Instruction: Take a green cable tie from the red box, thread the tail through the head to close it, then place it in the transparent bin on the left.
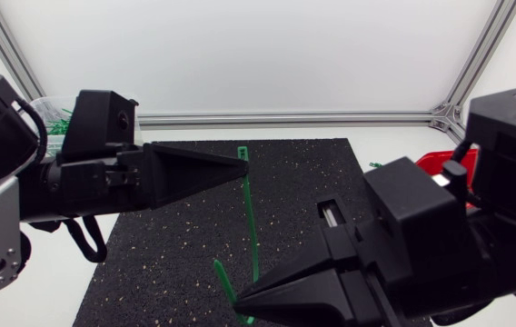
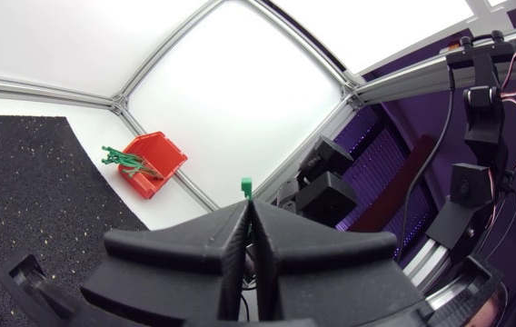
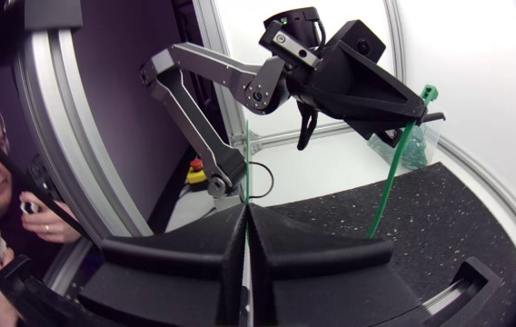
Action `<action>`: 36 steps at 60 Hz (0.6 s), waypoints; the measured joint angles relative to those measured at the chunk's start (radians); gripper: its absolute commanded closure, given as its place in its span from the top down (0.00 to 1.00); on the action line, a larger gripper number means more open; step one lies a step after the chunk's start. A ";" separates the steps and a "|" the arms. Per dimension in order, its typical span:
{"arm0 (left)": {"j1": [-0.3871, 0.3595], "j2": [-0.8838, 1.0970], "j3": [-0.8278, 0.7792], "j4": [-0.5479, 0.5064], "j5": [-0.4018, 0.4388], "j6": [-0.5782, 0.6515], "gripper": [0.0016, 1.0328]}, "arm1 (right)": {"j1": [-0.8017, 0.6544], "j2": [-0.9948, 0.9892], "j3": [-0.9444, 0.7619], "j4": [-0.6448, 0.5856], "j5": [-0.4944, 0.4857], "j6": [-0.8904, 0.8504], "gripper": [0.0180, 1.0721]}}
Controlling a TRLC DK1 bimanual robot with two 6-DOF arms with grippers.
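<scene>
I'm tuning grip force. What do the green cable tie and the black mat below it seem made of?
The thin green cable tie looks like smooth flexible plastic: it bows along its length. The black speckled mat is likely rubber crumb or foam: matte, grainy, with pale flecks.

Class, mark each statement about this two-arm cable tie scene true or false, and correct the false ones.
1. The left claw is shut on the green cable tie near its head. True.
2. The tie lies flat on the black mat. False: both claws hold it up above the mat.
3. The right claw is shut on the same tie. True.
4. The red box is empty. False: green ties lie in it.
</scene>
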 measured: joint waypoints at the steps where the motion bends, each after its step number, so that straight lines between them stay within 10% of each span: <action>1: -0.002 -0.008 -0.001 0.000 -0.004 0.000 0.04 | 0.000 0.000 0.007 -0.002 -0.012 0.028 0.05; 36: -0.076 -0.181 -0.059 -0.011 -0.113 -0.008 0.04 | -0.002 0.082 0.235 -0.076 -0.190 0.449 0.05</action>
